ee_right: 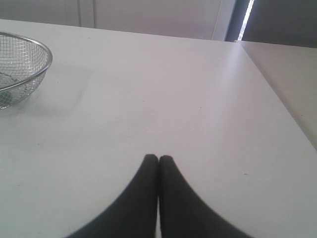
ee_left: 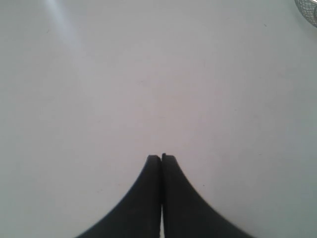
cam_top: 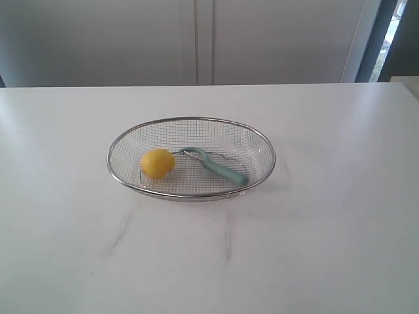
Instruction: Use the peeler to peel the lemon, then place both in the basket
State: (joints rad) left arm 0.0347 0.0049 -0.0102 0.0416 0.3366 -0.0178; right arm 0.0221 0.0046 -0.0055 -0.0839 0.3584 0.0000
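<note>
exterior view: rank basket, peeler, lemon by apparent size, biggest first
1. basket, widest by far, holds both others.
2. peeler, clearly longer than the lemon, though slim.
3. lemon, shorter but rounder; by area these two look close.

- The basket (cam_top: 190, 119) sits on the table (cam_top: 314, 248), about the middle, a little left of centre.
- The lemon (cam_top: 157, 163) lies in the basket's left part, on the mesh floor.
- The peeler (cam_top: 216, 168) lies in the basket just right of the lemon, with its head nearest the lemon and its handle slanting right and toward the front rim.
- Behind the table's far edge stands a panelled wall (cam_top: 262, 39).
- The left gripper (ee_left: 161, 157) and right gripper (ee_right: 158, 157) each hang over bare tabletop, well apart from the basket.
</note>
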